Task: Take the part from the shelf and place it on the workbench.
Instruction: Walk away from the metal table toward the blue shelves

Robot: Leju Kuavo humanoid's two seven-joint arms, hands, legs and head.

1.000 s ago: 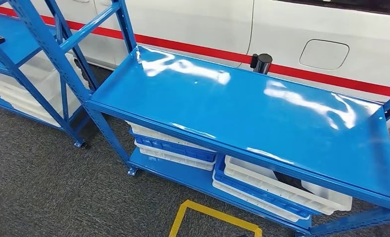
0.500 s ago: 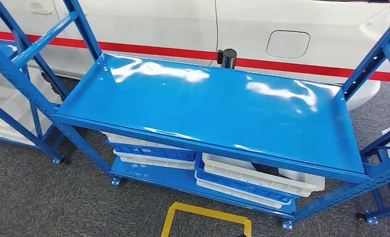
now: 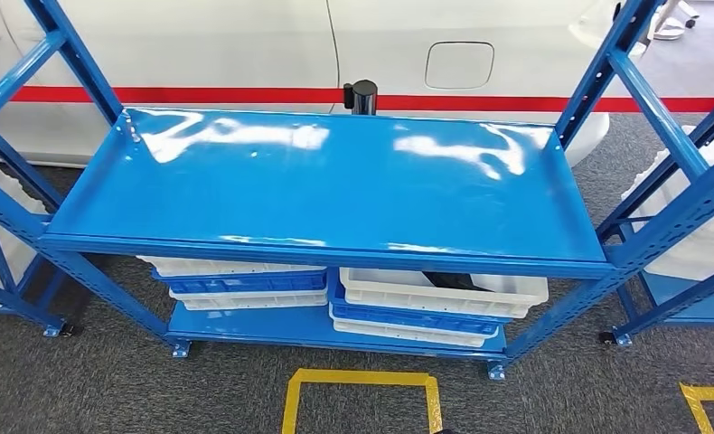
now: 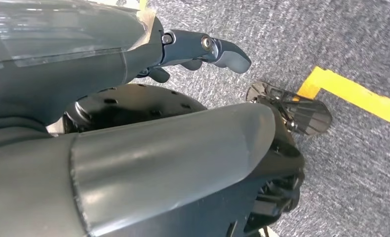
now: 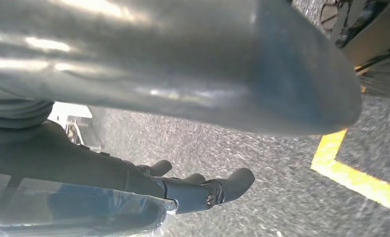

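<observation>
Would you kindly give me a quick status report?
Both hands, left and right, hang empty over carpet. Shelf top bare; dark item in white bin below.

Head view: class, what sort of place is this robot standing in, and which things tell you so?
Probably a car workshop or factory storage area: blue metal shelving holding stacked plastic trays, a white car parked behind it, and yellow floor tape on grey carpet.

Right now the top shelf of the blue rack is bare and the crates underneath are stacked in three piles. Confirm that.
Not quite. The top shelf of the blue rack is bare, but the head view shows the crates underneath in two piles, not three: a left pile and a right pile, side by side on the bottom shelf.
</observation>
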